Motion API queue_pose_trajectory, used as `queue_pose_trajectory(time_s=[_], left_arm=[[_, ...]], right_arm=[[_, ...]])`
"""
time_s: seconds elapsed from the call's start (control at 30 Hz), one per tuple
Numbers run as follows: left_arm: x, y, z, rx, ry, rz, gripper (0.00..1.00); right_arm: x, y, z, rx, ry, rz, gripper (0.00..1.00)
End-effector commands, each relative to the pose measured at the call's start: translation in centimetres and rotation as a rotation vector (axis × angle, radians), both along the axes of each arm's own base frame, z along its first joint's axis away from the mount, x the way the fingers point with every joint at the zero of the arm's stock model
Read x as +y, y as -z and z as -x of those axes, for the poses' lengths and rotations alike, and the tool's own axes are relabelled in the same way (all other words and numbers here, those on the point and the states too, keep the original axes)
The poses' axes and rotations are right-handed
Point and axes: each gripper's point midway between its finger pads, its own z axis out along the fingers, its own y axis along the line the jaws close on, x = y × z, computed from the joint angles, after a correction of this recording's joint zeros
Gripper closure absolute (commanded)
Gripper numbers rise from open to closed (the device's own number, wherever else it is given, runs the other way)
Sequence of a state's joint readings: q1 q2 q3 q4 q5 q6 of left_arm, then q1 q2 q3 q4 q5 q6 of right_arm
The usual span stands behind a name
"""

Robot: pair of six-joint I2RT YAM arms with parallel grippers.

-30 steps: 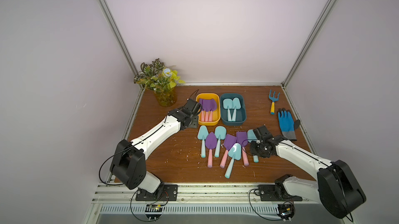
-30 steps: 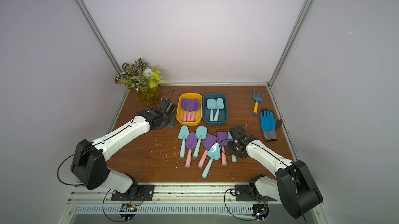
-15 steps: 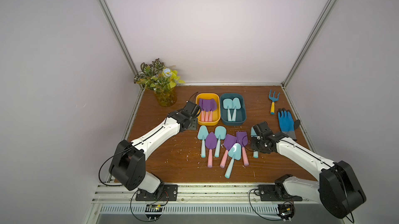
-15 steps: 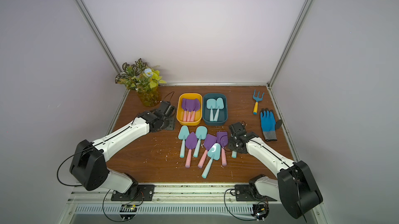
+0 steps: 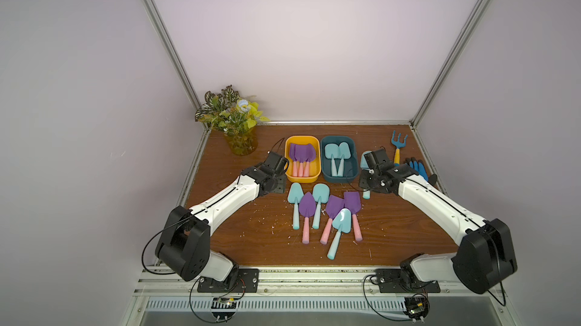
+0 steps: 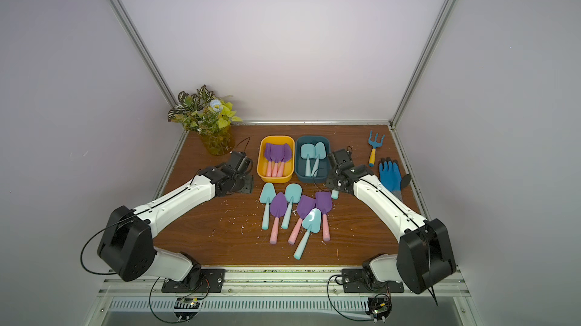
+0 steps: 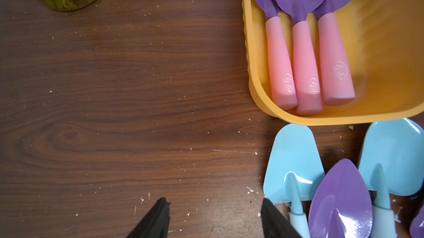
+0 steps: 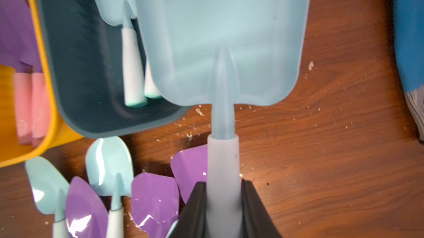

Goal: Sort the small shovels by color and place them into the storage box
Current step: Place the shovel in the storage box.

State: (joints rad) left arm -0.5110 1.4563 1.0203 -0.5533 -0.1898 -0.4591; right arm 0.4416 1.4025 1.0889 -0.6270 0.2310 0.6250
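Observation:
My right gripper (image 8: 223,184) is shut on the pale handle of a light-blue shovel (image 8: 224,30). That shovel hangs off the table just right of the teal box (image 5: 339,179), its blade (image 5: 364,158) pointing to the back. The teal box (image 8: 75,64) holds two light-blue shovels (image 5: 338,151). Three purple shovels (image 7: 305,64) with pink handles lie in the yellow box (image 7: 249,64). Several loose shovels (image 5: 320,208), purple and light blue, lie in front of both boxes. My left gripper (image 7: 213,202) is open over bare wood, left of the yellow box (image 5: 302,179).
A plant in a yellow vase (image 5: 239,142) stands at the back left. A blue rake with a yellow handle (image 5: 398,142) and a blue glove (image 5: 416,167) lie at the back right, behind my right arm. White crumbs dot the wood.
My right gripper has risen and carried the light-blue shovel from beside the loose pile back to the teal box's right side. The left arm has hardly moved.

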Motion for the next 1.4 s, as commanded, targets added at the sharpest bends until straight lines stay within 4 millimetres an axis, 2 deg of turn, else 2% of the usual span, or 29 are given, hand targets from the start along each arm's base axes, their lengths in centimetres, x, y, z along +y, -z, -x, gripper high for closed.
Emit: queue_pose_trajectory(time_s=[0.0, 0.23, 0.37, 0.57, 0.8, 1.03, 1.37], left_arm=[[0.2, -0.5, -0.4, -0.024, 0.000, 0.034, 0.34], [-0.2, -0.7, -0.3, -0.033, 0.024, 0.066, 0.34], [-0.4, -0.7, -0.2, -0.033, 0.035, 0.079, 0.34], [-0.4, -0.8, 0.2, -0.036, 0.043, 0.095, 0.34], [-0.1, -0.8, 0.4, -0.040, 0.040, 0.103, 0.34], [-0.1, -1.0, 0.4, -0.043, 0.042, 0.107, 0.34], [-0.1, -0.8, 0.4, -0.039, 0.041, 0.111, 0.34]], right_arm=[[0.9, -2.3, -2.2, -0.027, -0.033, 0.015, 0.99], [5.4, -3.5, -6.8, -0.013, -0.125, -0.058, 0.97], [8.1, -2.8, -8.8, 0.009, -0.166, -0.056, 0.97], [10.4, -0.4, -11.5, 0.077, -0.220, 0.008, 0.96], [10.3, 1.7, -12.9, 0.130, -0.243, 0.107, 0.96], [10.2, 3.7, -13.0, 0.173, -0.253, 0.136, 0.96], [9.6, 5.4, -13.3, 0.199, -0.245, 0.159, 0.96]])
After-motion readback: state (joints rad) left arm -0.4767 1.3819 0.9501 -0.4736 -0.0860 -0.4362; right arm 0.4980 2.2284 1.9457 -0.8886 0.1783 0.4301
